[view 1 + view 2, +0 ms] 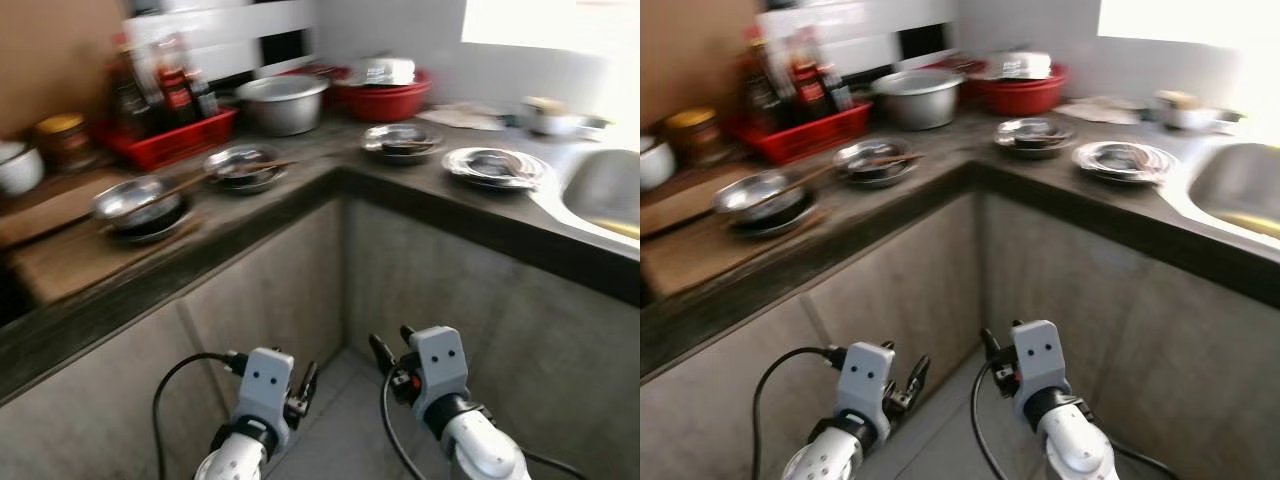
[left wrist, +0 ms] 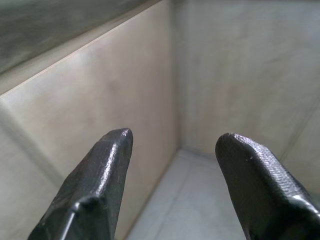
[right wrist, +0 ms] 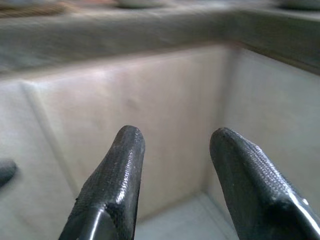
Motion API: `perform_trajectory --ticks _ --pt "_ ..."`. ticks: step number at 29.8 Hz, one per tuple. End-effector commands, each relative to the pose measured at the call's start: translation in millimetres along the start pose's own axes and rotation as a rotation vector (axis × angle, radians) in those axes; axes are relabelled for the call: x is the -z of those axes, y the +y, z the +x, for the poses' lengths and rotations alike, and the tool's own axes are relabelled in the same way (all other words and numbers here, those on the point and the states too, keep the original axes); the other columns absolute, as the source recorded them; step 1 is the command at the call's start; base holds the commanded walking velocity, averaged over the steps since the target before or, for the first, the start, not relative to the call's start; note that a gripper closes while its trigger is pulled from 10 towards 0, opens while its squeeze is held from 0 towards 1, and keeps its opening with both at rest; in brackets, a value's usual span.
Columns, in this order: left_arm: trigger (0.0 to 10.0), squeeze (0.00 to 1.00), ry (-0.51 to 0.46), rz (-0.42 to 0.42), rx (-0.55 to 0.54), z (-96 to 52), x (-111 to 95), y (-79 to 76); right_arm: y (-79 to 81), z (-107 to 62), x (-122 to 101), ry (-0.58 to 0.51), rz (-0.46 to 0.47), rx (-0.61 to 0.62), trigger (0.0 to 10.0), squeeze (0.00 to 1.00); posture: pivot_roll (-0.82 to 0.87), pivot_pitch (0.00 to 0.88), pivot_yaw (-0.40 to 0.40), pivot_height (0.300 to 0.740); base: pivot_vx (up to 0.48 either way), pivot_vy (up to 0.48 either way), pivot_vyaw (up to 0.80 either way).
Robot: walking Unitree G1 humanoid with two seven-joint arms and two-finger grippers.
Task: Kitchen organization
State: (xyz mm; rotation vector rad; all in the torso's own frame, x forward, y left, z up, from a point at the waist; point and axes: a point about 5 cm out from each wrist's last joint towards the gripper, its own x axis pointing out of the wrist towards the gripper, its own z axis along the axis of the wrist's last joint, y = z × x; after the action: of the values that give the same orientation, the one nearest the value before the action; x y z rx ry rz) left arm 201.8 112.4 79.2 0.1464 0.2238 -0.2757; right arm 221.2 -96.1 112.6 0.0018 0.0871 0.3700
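Several steel bowls stand on the dark L-shaped counter: one with a utensil at the left, another behind it, one past the corner and one near the sink. Both arms hang low in front of the grey cabinet fronts, below the counter. My left gripper is open with nothing between its fingers. My right gripper is also open and empty, its fingertips pointing at the cabinet corner.
At the back stand a steel pot, a red basin, a red tray of bottles, a jar and a white bowl. A steel sink lies at the right. The view is blurred.
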Motion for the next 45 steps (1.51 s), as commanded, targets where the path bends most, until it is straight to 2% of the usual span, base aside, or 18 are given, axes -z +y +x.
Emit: perform_trajectory --ticks 1,5,10,15,30,34,38,41,45 --pt "10.0 0.0 0.02 -0.005 0.022 1.6 -0.5 -6.5 -4.5 -2.8 1.7 -0.002 -0.024 0.008 10.0 0.0 0.01 0.0 -0.011 0.74 0.356 0.0 0.8" --pt "10.0 0.0 0.016 0.006 0.021 3.4 -2.0 -7.5 -3.7 -3.5 -1.3 -0.038 -0.062 0.008 10.0 0.0 0.01 0.0 -0.011 0.74 0.367 0.0 0.8" --pt "10.0 0.0 -0.016 -0.012 0.033 3.0 -5.7 -9.2 -3.8 -2.1 0.2 0.002 -0.02 0.006 10.0 0.0 0.01 0.0 -0.009 0.74 0.359 0.0 0.8" --pt "10.0 0.0 -0.017 -0.018 0.031 1.6 -5.5 -9.0 -7.5 1.8 -0.7 -0.006 -0.009 0.017 10.0 0.0 0.01 0.0 -0.011 0.74 0.352 0.0 0.75" --pt "10.0 0.0 -0.012 -0.027 0.026 1.0 -4.7 -8.3 -19.6 10.2 -5.5 -0.028 -0.012 0.049 10.0 0.0 0.02 0.0 -0.016 0.74 0.0 0.0 0.0" --pt "10.0 0.0 -0.015 -0.029 0.022 1.1 -5.0 -8.7 -21.2 13.4 -7.2 -0.034 -0.043 0.034 10.0 0.0 0.03 0.0 -0.02 0.74 0.0 0.0 0.8" --pt "10.0 0.0 -0.026 -0.028 0.017 1.0 -6.1 -8.6 -26.0 19.7 -11.9 -0.049 -0.025 0.055 10.0 0.0 0.03 0.0 -0.025 0.74 0.0 0.0 0.8" --pt "10.0 0.0 -0.033 -0.035 0.005 1.0 -7.2 -8.0 -36.4 26.3 -16.5 -0.061 -0.01 0.093 10.0 0.0 0.03 0.0 -0.025 0.74 0.204 0.0 0.0" --pt "10.0 0.0 -0.01 -0.045 0.006 1.7 -5.0 -8.7 -42.0 29.7 -18.1 -0.063 -0.039 0.104 10.0 0.0 0.03 0.0 -0.027 0.74 0.0 0.0 0.0"
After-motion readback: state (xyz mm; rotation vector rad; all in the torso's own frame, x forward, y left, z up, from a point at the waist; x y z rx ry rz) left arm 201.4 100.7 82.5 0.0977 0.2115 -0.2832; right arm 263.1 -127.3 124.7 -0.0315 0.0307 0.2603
